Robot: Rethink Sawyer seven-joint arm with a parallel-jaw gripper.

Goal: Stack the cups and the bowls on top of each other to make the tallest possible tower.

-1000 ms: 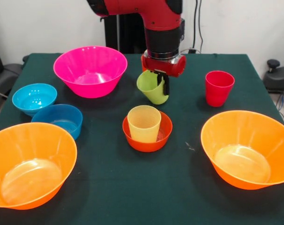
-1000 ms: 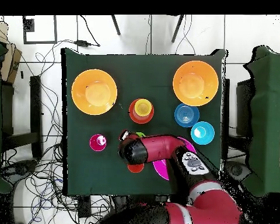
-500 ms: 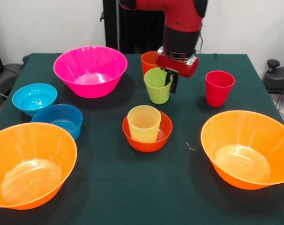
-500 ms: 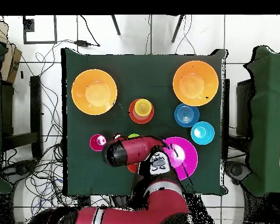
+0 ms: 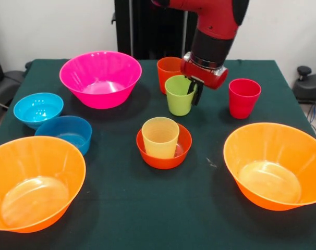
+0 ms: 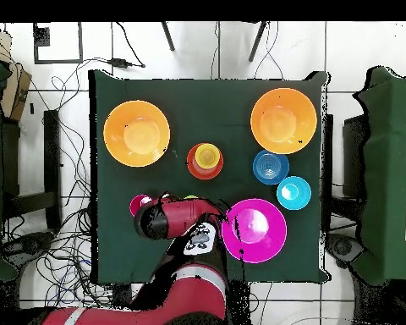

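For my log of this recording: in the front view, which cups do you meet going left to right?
Pale yellow cup standing in the small red-orange bowl → orange cup → lime green cup, at the gripper → red cup.

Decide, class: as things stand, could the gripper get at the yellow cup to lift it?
Probably not yet. The gripper is shut on the green cup, so it is occupied. Otherwise the way looks free: the yellow cup stands upright and uncovered in the small red-orange bowl.

A dark green table (image 5: 121, 208) carries six bowls (image 5: 100, 78) and cups (image 5: 244, 98).
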